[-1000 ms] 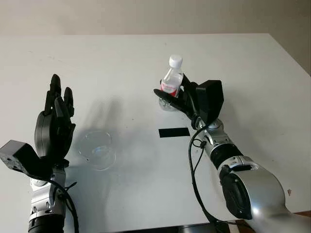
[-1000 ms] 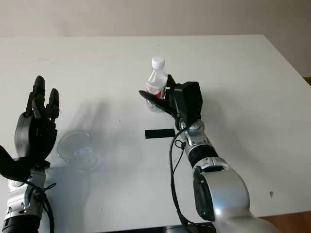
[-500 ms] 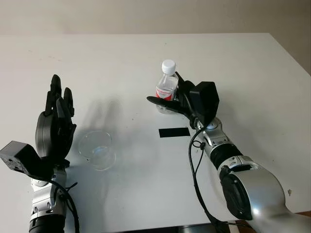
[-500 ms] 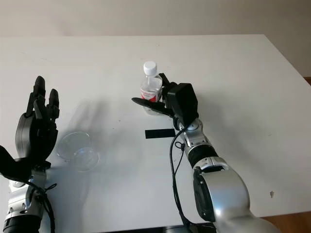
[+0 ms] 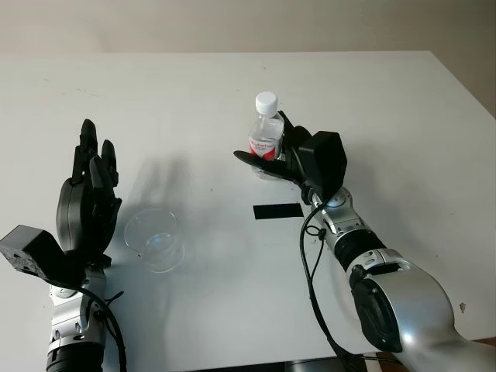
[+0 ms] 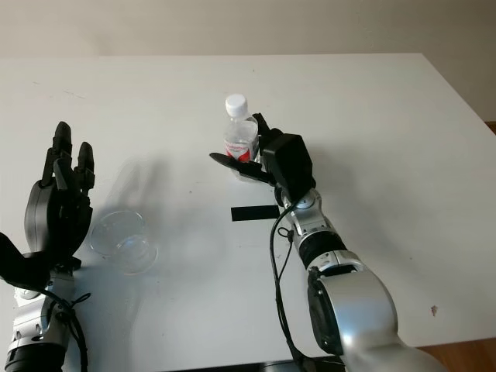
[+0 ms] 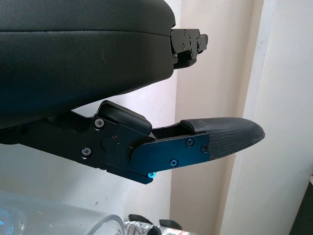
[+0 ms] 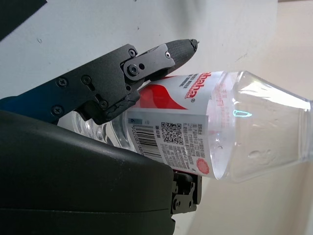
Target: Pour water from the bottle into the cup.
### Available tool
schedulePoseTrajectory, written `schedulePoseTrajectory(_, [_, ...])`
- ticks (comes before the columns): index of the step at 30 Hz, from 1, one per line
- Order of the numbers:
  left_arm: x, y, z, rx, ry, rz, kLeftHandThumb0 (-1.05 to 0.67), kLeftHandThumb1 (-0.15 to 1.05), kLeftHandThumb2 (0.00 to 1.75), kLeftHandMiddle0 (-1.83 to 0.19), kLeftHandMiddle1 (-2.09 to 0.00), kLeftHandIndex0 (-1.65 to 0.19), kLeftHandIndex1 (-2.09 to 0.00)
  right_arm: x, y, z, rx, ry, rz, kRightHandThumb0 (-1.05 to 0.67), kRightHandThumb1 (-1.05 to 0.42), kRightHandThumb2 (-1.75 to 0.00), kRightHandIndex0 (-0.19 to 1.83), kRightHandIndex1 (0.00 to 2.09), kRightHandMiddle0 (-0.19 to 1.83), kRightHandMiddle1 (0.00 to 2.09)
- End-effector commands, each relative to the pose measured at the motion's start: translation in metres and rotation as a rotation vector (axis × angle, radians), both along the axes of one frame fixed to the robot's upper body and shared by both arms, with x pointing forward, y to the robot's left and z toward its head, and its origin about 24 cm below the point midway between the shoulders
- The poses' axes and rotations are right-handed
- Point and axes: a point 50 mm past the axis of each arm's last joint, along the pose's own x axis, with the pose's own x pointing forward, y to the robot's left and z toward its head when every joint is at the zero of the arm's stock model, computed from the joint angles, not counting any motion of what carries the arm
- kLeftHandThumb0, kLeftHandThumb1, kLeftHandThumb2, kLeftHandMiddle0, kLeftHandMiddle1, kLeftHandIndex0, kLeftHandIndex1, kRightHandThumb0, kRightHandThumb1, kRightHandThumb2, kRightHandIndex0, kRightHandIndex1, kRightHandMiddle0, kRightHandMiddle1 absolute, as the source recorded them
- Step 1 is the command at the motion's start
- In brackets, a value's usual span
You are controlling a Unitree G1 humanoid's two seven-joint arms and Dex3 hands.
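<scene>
Right robot hand (image 5: 280,159) grips bottle (image 5: 266,133) (capped)

Clear glossy plastic bottle (image 5: 266,135) with a white cap and a shiny red-and-white paper label; matt black right hand (image 5: 288,159) around it. Transparent plastic cup (image 5: 154,239) glints on the smooth matt white worktop (image 5: 194,93).

- The right hand (image 5: 280,159) is closed around a clear bottle (image 5: 266,136) with a white cap and red label, held upright near the middle of the white table (image 5: 387,116).
- A black rectangular patch (image 5: 277,211) lies just in front of it.
- The left hand (image 5: 87,203) is open, raised beside a clear cup (image 5: 153,239).
</scene>
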Motion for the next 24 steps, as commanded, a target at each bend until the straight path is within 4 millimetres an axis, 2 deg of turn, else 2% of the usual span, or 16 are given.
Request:
schedulePoseTrajectory(1, [0.000,0.001,0.001,0.003,-0.007,0.004,-0.88,1.05,0.59,0.07,0.00,0.07,0.00,0.006,0.001,0.025,-0.028,-0.116,0.006,-0.12,-1.05,-0.24,1.40,2.09,1.38,2.09])
schedulePoseTrajectory(10, [0.001,0.001,0.003,0.011,-0.015,0.004,-0.87,1.05,0.62,0.07,0.00,0.07,0.00,0.003,0.018,0.053,-0.243,-0.363,0.055,-0.05,-1.05,-0.22,1.06,2.09,0.94,2.09])
schedulePoseTrajectory(18, [0.001,0.000,0.004,0.003,-0.012,0.011,-0.87,1.05,0.64,0.07,0.00,0.08,0.00,-0.001,0.036,0.063,-0.439,-0.529,0.112,-0.05,-1.04,-0.21,1.15,2.09,0.84,2.09])
schedulePoseTrajectory(24, [0.001,0.000,0.003,0.009,-0.014,0.011,-0.88,1.05,0.63,0.08,0.00,0.09,0.00,-0.003,0.047,0.067,-0.577,-0.648,0.115,-0.04,-0.99,-0.24,1.11,2.09,0.68,2.09])
